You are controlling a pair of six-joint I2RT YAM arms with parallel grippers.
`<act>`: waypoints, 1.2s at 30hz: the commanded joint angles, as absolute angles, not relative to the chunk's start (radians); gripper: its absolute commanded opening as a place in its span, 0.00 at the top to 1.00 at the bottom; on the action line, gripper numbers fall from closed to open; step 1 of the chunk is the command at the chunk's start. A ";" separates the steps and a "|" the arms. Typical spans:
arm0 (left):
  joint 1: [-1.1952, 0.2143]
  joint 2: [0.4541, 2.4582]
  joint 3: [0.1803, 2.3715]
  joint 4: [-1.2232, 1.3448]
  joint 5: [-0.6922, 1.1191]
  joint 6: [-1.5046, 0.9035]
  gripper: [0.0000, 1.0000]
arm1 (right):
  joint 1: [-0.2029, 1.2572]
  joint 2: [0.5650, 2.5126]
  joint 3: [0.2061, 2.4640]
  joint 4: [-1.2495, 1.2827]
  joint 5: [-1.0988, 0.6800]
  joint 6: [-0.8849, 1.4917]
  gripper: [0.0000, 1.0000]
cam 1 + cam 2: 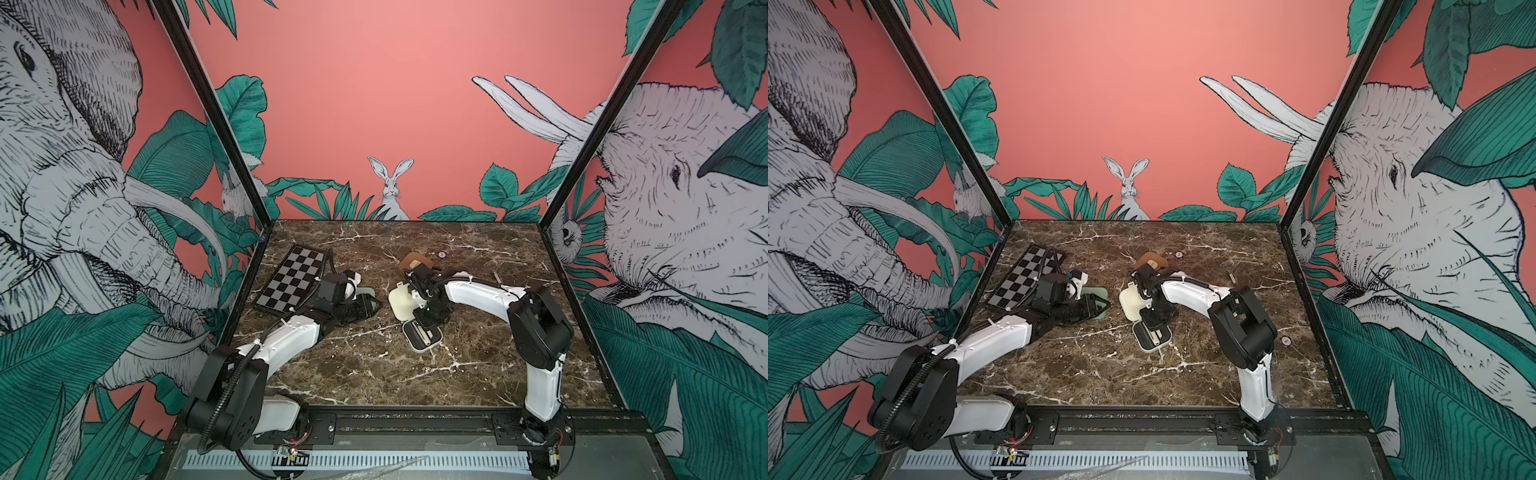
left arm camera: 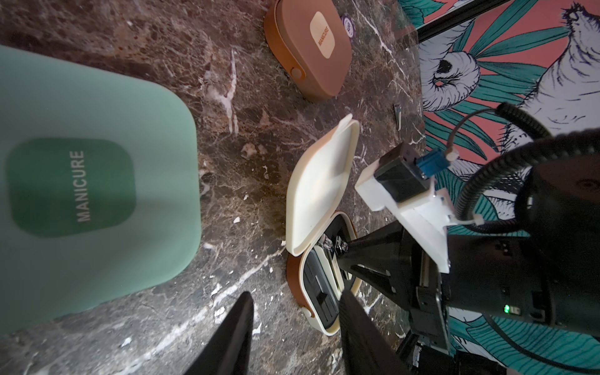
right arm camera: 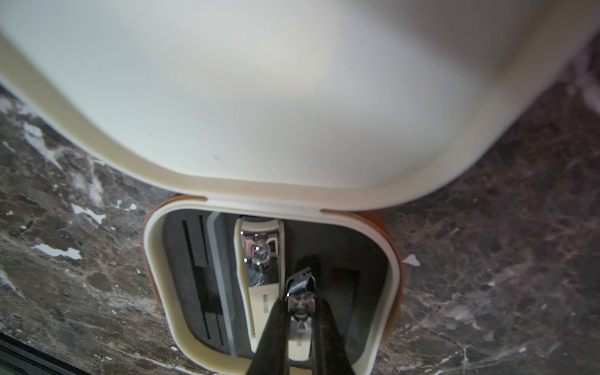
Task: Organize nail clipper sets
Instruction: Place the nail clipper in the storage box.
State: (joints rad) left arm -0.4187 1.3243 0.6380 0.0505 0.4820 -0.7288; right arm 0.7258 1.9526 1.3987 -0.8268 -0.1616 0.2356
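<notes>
One cream case (image 3: 292, 97) open at worktop (image 1: 374, 374) middle; right gripper (image 3: 298, 308) pinches small clipper (image 3: 300, 289) over it, likely seating it inside; left gripper (image 2: 297, 297) half-open, empty.

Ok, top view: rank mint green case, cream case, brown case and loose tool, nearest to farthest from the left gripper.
1. mint green case, right by the left gripper.
2. cream case, open, to its right.
3. brown case, farther back.
4. loose tool, far right.
</notes>
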 commanded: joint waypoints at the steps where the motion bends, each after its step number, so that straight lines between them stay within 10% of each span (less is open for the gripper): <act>1: -0.425 1.312 0.641 0.040 0.476 -0.737 0.54 | 0.730 1.971 1.390 -0.819 -0.139 0.250 0.95; 36: -0.434 1.322 0.652 0.044 0.478 -0.737 0.55 | 0.730 1.948 1.414 -0.830 -0.105 0.279 0.74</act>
State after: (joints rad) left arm -0.4294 1.3243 0.6380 0.0505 0.4820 -0.7334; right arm 0.7258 1.9663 1.3933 -0.8028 -0.1268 0.2665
